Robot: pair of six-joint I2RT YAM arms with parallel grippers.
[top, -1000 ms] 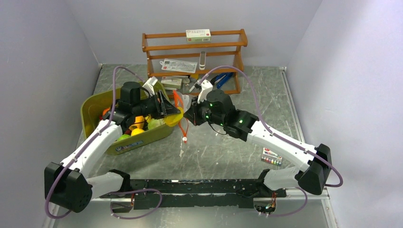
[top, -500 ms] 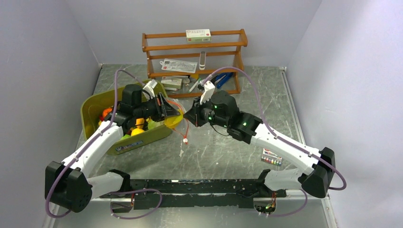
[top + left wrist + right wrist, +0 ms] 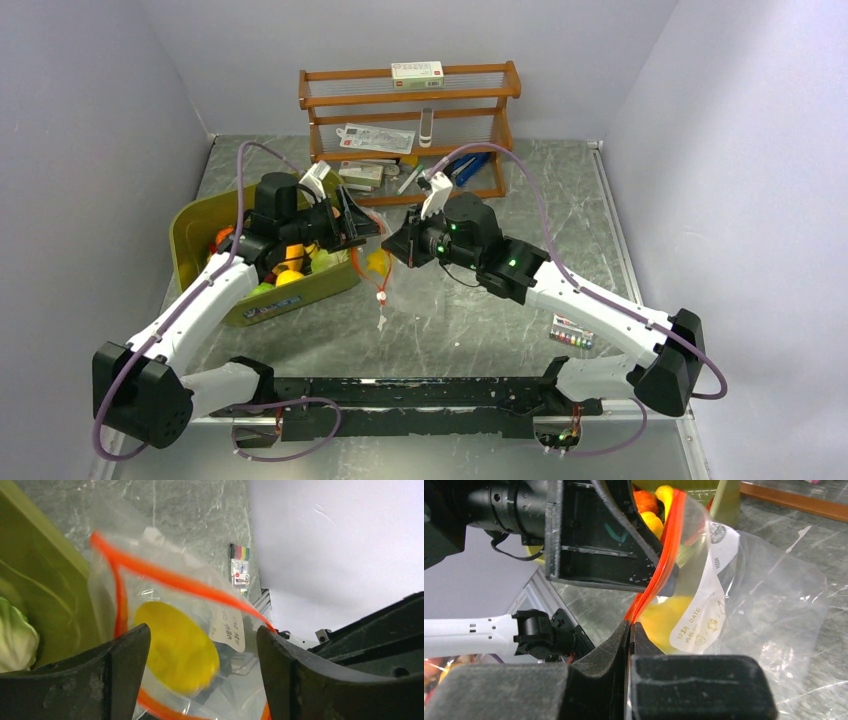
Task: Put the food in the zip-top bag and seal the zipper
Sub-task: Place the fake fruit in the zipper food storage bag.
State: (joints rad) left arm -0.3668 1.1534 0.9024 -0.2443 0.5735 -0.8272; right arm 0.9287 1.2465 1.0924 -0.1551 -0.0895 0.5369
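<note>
The clear zip-top bag [image 3: 774,595] hangs between the two grippers beside the tub. My right gripper [image 3: 630,623] is shut on its orange-red zipper [image 3: 664,545] edge and holds the bag up. A round yellow food piece [image 3: 175,647] lies inside the bag, behind its white label. My left gripper [image 3: 202,630] stands open at the bag's mouth, with nothing pinched between its fingers. From above, the yellow piece [image 3: 378,262] sits near the mouth of the bag, and the zipper's loose end [image 3: 380,293] dangles with its white tab. More food [image 3: 290,265] lies in the olive-green tub [image 3: 200,225].
A wooden rack [image 3: 410,110] with white packets stands at the back, with a blue stapler [image 3: 465,165] at its foot. A small colourful packet [image 3: 572,333] lies on the table near the right arm. The tub's wall is close on the left gripper's left.
My left gripper has opened, and the yellow piece has dropped from its jaws into the bag. The bag and right gripper have barely moved.
</note>
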